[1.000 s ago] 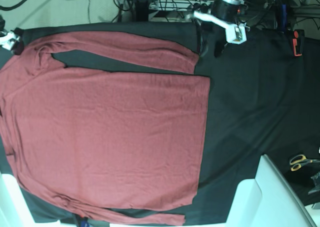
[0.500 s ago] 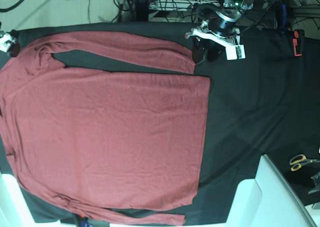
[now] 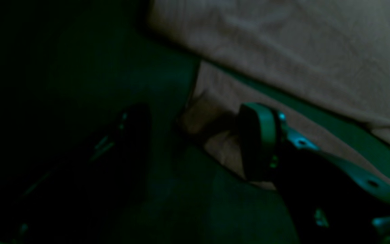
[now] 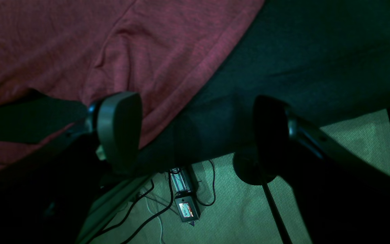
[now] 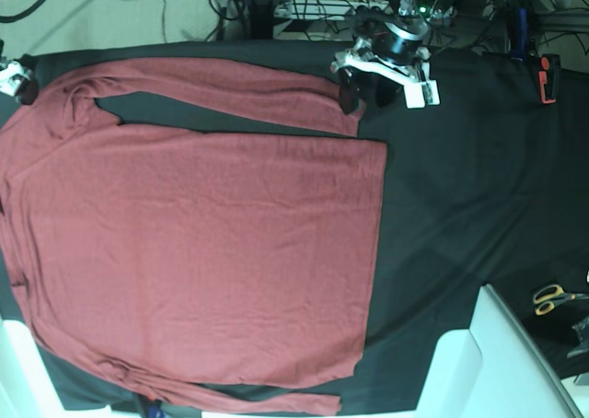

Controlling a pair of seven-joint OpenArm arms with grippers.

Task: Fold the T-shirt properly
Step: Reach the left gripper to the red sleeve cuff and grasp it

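The maroon T-shirt [image 5: 193,243] lies spread flat on the black tablecloth [image 5: 460,206], with one long sleeve [image 5: 230,87] along the far edge and the other along the near edge. My left gripper [image 5: 364,96] is open at the far sleeve's cuff [image 5: 352,116]. In the left wrist view its fingers [image 3: 259,142] straddle the cuff end [image 3: 212,135], with the gripper [image 3: 195,139] not closed on it. My right gripper [image 5: 20,79] is open at the far left shoulder corner. In the right wrist view it [image 4: 195,132] hangs over the table edge, one finger above the shirt [image 4: 113,44].
Yellow-handled scissors [image 5: 555,297] lie at the right edge. A white housing [image 5: 497,363] fills the near right corner. An orange-black clamp [image 5: 548,77] sits at the far right. Beyond the table edge there is floor with cables [image 4: 185,203].
My left gripper has moved left and down onto the far sleeve's cuff. The right gripper and the shirt have hardly moved.
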